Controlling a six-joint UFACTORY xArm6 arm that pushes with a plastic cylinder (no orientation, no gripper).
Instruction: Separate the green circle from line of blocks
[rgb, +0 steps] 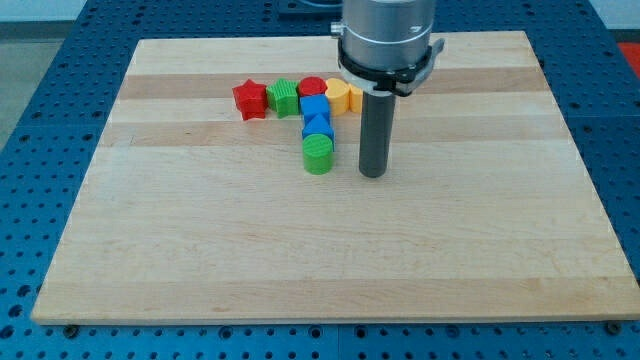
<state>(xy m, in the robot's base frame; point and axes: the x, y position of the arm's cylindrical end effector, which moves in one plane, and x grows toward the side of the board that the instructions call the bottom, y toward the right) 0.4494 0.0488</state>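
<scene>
Camera view: a pale wooden board (330, 250) is seen lying on a blue perforated table (60, 90), and all the action is packed toward the view's top, at the middle.

The green circle (318, 154) is taken as the landmark. It is found at the lower end of a short column of blocks. Directly above it toward the view's top, and touching it, a blue block (317, 127) is seen, its shape not clearly made out, and above that a second blue block (314, 106) is stacked into the same column.

Across the top of that column a row is laid out. Up and to the view's left of the green circle, a red star-like block (250, 99) is placed at the far left end, then a green block (283, 97) beside it, then a red round block (312, 86) right over the column. Up and to the view's right of the green circle, a yellow block (338, 94) is spotted, partly hidden behind the rod.

My tip (372, 175) is set down on the board just to the view's right of the green circle, slightly lower in the view, with a narrow strip of bare wood seen between them; no contact is made.

No jaws are carried by this arm: only the straight dark rod under its metal collar (387, 45) is shown, and nothing is held.
</scene>
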